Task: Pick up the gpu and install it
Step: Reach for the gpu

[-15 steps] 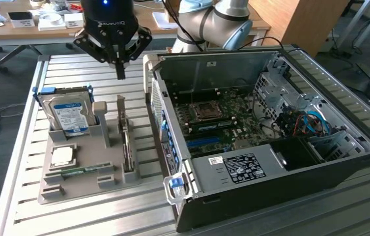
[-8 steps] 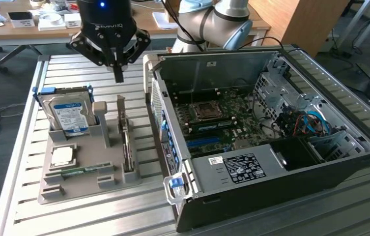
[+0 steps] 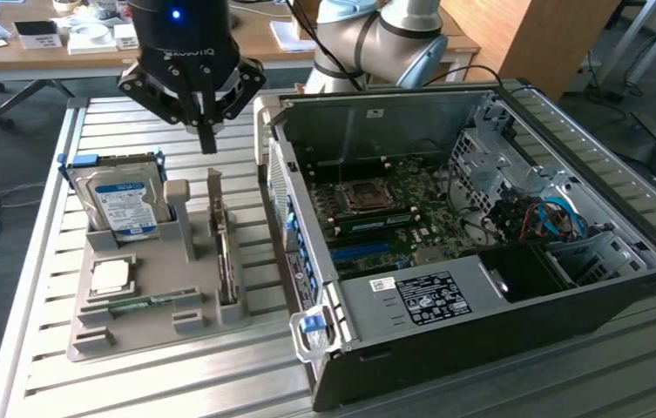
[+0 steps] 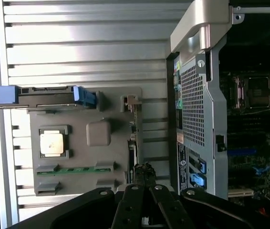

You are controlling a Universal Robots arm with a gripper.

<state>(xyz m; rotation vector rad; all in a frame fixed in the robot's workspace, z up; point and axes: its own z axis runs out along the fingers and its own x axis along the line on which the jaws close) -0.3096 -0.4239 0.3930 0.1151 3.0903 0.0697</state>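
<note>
The gpu (image 3: 226, 257) stands on edge in a slot of the grey holder tray (image 3: 188, 318), on the side nearest the open computer case (image 3: 479, 261). In the wrist view the gpu (image 4: 133, 136) shows edge-on as a thin dark card with a metal bracket at one end. My gripper (image 3: 206, 139) hangs above the tray's middle, roughly over the card's line and clear of it. Its fingers are shut together with nothing between them. In the wrist view the gripper (image 4: 144, 172) tips meet over one end of the card.
The tray also holds a hard drive (image 3: 125, 198) with a blue-white label, a square CPU (image 3: 111, 277) and a narrow green memory stick (image 3: 142, 303). The case's motherboard (image 3: 380, 218) lies exposed. The ribbed metal table (image 3: 606, 374) ends close to the tray at the exterior view's left.
</note>
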